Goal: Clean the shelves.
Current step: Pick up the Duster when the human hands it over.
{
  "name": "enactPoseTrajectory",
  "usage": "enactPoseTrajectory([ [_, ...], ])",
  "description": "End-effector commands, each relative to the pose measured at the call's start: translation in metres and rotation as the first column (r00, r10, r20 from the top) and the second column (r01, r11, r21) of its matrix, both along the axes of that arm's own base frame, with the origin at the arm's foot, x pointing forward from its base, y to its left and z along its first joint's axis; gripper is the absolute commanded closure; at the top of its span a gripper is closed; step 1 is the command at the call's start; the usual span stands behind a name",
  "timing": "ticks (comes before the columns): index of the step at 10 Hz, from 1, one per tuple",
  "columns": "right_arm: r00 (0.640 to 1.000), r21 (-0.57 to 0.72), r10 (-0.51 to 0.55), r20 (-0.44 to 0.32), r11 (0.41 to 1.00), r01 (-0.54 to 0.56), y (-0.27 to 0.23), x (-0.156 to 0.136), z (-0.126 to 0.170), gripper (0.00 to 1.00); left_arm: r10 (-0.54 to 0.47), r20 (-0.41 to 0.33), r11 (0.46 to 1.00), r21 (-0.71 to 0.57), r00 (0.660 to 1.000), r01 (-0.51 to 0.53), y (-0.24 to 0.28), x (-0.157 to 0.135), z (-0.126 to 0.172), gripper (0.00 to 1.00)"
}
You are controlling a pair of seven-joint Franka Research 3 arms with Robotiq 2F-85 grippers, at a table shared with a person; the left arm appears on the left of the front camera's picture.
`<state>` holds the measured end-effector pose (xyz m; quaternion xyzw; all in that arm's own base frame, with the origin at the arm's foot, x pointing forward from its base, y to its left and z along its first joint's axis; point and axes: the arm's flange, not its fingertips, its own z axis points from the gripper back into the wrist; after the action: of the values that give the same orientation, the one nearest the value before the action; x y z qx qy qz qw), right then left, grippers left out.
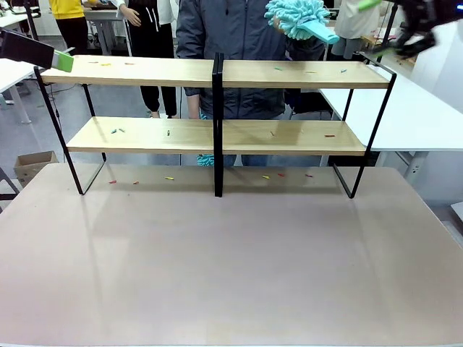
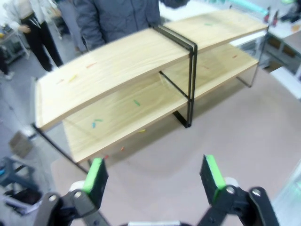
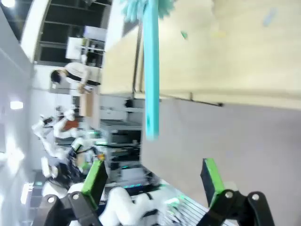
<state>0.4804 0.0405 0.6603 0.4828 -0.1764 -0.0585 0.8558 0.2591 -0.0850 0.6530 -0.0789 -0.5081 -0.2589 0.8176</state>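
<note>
Where the shelves [image 1: 145, 71] stand across the far half of the surface [image 1: 231, 275], the two racks meet at a black post in mid-frame. Their outer legs stop short of the surface's left and right edges. Small coloured scraps [image 1: 116, 131] lie on both tiers and under the lower boards. You have the near half of the surface open in front of them. Your left jaws stand apart and empty at the upper left of the frame, off the top board's left end. Your right jaws, also apart and empty, hang blurred at the upper right, above the right end. Behind the racks a person [image 1: 231, 36] holds a teal duster [image 1: 300, 18] above the top board.
</note>
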Motion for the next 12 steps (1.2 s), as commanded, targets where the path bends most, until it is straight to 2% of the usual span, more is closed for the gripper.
enactPoseTrajectory([
  [1,0.997,0.078,-0.007,-0.076,0.997,0.013,0.018,0.086,0.007,0.00,-0.001,0.002,1.000,0.000,1.000,0.001,0.000,0.000,0.000,0.00],
  [2,0.998,0.134,0.013,-0.066,0.991,-0.004,0.032,0.102,-0.003,0.00,-0.001,0.002,1.000,0.000,1.000,0.001,0.000,0.000,0.000,0.00],
  [4,0.997,0.154,-0.021,-0.071,0.988,0.031,0.038,0.112,-0.017,0.00,-0.001,0.002,1.000,0.000,1.000,0.001,0.000,0.000,0.000,0.00],
  [9,0.997,0.178,-0.042,-0.060,0.983,0.052,0.027,0.106,-0.024,0.00,-0.001,0.002,1.000,0.000,1.000,0.001,0.000,0.000,0.000,0.00],
  [10,0.997,0.159,-0.060,-0.050,0.985,0.067,0.025,0.104,-0.023,0.57,-0.001,0.002,1.000,0.000,1.000,0.001,0.000,0.000,0.000,0.00],
  [11,0.997,0.164,-0.058,-0.049,0.984,0.065,0.021,0.102,-0.023,0.57,-0.001,0.002,1.000,0.000,1.000,0.001,0.000,0.000,0.000,0.00],
  [12,0.997,0.162,-0.054,-0.051,0.985,0.062,0.019,0.101,-0.023,1.00,-0.001,0.002,1.000,0.000,1.000,0.001,0.000,0.000,0.000,0.00],
])
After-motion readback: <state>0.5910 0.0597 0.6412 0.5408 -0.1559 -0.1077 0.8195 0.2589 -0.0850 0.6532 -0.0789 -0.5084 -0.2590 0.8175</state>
